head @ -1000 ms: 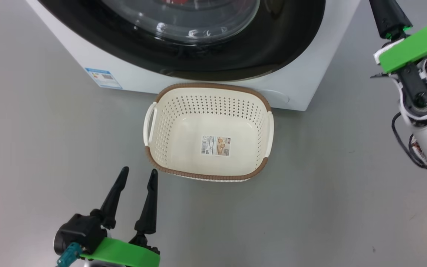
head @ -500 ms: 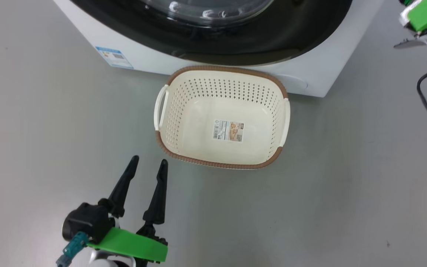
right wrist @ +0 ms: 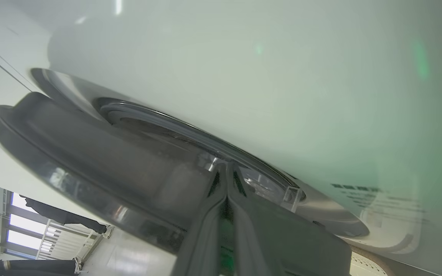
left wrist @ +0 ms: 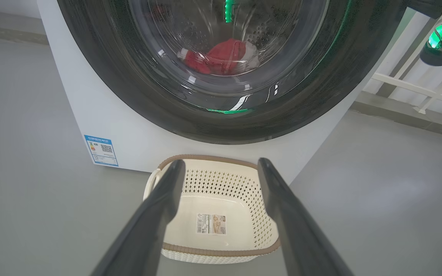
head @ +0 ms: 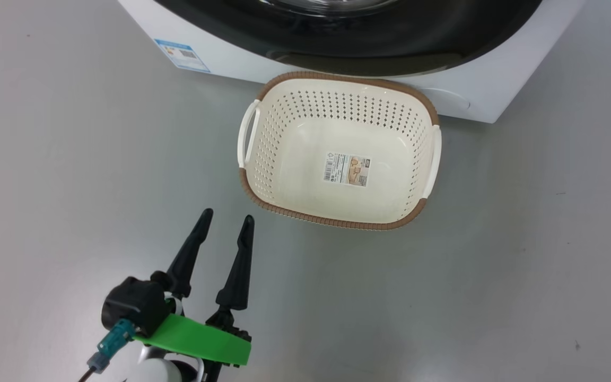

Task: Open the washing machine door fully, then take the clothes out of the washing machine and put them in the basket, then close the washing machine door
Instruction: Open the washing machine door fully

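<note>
On floor (head: pixel 72 159) before washing machine (head: pixel 478 98): basket (head: pixel 337 102); blue sticker (head: pixel 182 54) left.

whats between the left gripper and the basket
Bare grey floor, nothing else, as the head view shows; the open left gripper sits apart from the basket.

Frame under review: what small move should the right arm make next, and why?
Probably pull the right gripper, shut with its tips at the edge of the washing machine door, outward to swing it open: the clothes lie behind the glass and the basket is empty.
</note>
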